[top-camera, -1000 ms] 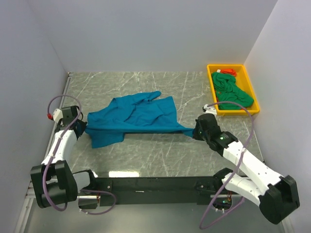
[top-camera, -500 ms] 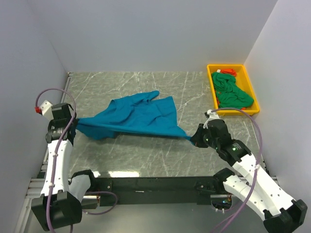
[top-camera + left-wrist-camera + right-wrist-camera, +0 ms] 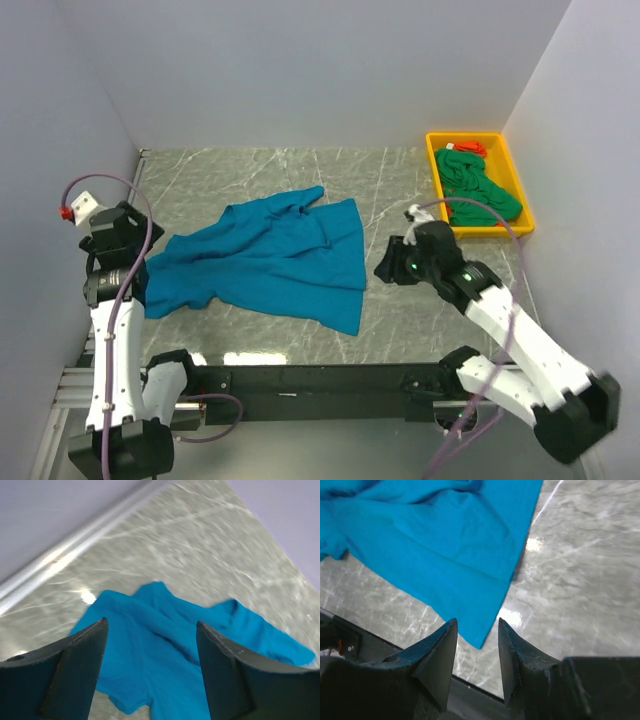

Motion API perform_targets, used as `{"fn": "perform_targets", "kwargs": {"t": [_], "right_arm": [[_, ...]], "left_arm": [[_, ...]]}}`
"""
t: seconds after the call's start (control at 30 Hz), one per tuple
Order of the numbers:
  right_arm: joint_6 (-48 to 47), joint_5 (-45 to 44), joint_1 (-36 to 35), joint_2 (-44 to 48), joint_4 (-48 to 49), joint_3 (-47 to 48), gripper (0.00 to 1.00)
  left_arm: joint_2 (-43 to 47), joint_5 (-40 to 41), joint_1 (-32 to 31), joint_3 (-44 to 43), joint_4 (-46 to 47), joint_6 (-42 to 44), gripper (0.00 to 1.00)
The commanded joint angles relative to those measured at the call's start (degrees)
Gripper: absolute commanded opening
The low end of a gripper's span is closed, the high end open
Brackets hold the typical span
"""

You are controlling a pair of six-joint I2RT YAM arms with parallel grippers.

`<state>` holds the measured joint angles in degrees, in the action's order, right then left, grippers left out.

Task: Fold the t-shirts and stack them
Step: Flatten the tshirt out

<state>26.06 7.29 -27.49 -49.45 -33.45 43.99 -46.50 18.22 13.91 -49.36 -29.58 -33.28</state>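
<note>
I found the teal shirt (image 3: pixel 265 262) spread but rumpled on the surface (image 3: pixel 420 320), unfolded. The left pincer (image 3: pixel 150 630) and right pincer (image 3: pixel 477 625) stood open, empty. The green shirt (image 3: pixel 480 195) and red-orange piece (image 3: pixel 470 148) lay in the yellow bin (image 3: pixel 432 160); nothing stacked.

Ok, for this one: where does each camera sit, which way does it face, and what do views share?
Top external: fixed above and behind the bases, looking down over the table; left arm and right arm show, with the teal-blue shirt and yellow bin.
Left wrist: on the left arm, looking down past the open left gripper at the shirt's left end.
Right wrist: on the right arm, looking down past the open right gripper at a shirt corner.
Shared: all three see that shirt.
</note>
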Motion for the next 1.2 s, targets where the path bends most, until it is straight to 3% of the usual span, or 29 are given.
{"fn": "perform_targets", "kwargs": {"t": [0.0,0.17,0.33,0.6,0.93,1.17], "right_arm": [[-1.2,2.9,0.1,-9.0,8.4,2.9,0.45],[-2.8,2.5,-2.4,-25.3,13.1,8.4,0.45],[-2.2,2.0,-5.7,-38.1,15.9,14.0,0.45],[0.0,1.6,-6.5,-49.8,18.7,18.8,0.45],[2.8,4.7,1.7,-61.2,16.4,23.2,0.42],[4.6,5.3,9.9,-66.3,12.1,31.5,0.42]], "left_arm": [[-2.9,-11.0,0.0,-1.4,3.9,2.8,0.77],[-8.4,-17.2,-5.0,1.2,7.0,2.1,0.83],[-18.4,-14.6,-18.9,-0.6,7.2,0.8,0.81],[-33.1,-15.7,-31.6,-3.2,10.2,-3.7,0.79],[-54.7,-15.8,-39.3,-12.9,11.1,-6.5,0.76],[-69.5,-21.0,-41.2,-26.8,10.4,-8.6,0.75]]}}
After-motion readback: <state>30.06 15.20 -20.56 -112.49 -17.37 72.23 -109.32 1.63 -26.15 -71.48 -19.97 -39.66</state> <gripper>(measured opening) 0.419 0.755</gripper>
